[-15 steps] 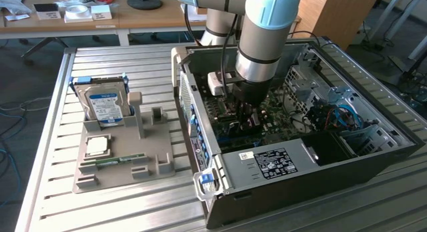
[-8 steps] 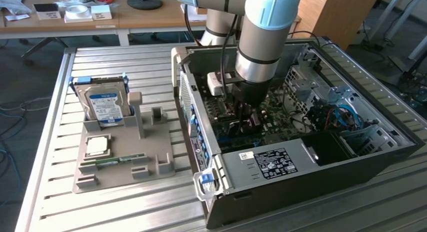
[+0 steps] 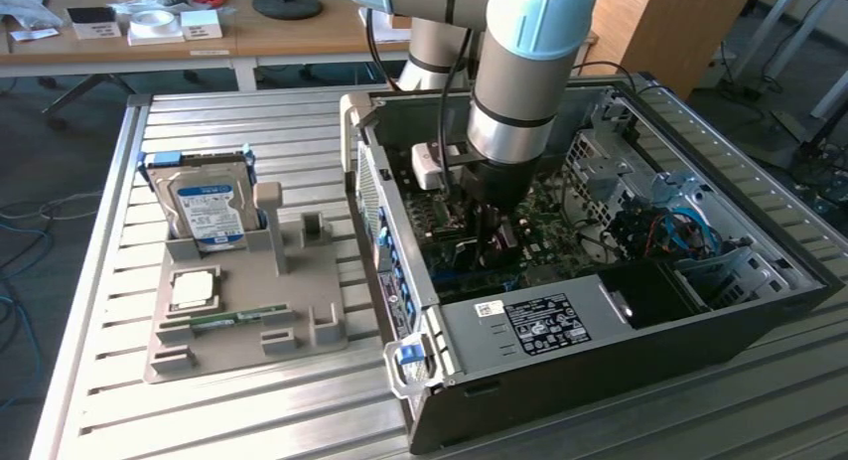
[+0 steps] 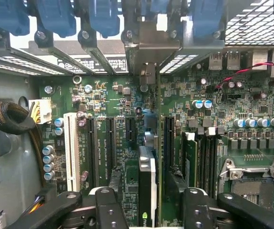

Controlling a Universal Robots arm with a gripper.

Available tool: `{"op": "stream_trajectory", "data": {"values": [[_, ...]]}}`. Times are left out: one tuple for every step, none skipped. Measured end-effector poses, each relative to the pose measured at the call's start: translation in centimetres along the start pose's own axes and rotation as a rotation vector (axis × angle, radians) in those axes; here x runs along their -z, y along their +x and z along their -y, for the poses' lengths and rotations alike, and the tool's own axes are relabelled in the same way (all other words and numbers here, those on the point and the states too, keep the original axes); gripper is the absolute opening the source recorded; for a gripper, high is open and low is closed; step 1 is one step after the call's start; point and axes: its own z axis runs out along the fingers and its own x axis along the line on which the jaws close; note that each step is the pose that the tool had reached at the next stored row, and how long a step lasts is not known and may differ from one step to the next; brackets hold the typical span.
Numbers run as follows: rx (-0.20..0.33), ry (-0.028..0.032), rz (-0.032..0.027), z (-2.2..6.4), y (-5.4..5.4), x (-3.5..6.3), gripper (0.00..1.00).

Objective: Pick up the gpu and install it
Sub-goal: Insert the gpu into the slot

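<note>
The gripper (image 4: 146, 210) stands wide, its fingers (image 4: 110, 210) either side of the gpu (image 4: 146, 191), which sits edge-on in a motherboard (image 4: 103, 100) slot. The card's lower end is cut off. In the exterior view the arm (image 3: 523, 73) hides the card inside the computer case (image 3: 742, 311).

We see an arm (image 3: 519, 77) built of silver-grey tube sections with pale blue joint caps and black rings at the seams. A black cable runs alongside it. A small white box (image 3: 427, 165) sits at the wrist. Our gripper (image 4: 147, 210) is matte black, its linkage bars pinned with silvery round screws.
</note>
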Motion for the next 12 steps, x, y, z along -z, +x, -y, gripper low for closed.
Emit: {"op": "stream_trajectory", "data": {"values": [[0.000,0.0000,0.0000,0.01,0.0,0.17,0.52],[0.000,0.0000,0.0000,0.01,0.0,0.38,0.52],[0.000,0.0001,0.0001,0.02,0.0,0.62,0.52],[0.000,0.0001,0.0002,0.03,0.0,0.90,0.52],[0.000,0.0001,0.0001,0.04,0.0,1.19,0.52],[0.000,0.0000,0.0001,0.05,0.0,1.50,0.52],[0.000,0.0001,0.0002,0.06,0.0,1.83,0.52],[0.000,0.0000,0.0000,0.07,0.0,2.18,0.52],[0.000,0.0000,0.0001,0.08,0.0,2.53,0.52],[0.000,0.0001,0.0002,0.09,0.0,2.87,0.52],[0.000,0.0001,0.0001,0.11,0.0,3.21,0.52],[0.000,0.0001,0.0002,0.12,0.0,3.55,0.52]]}}
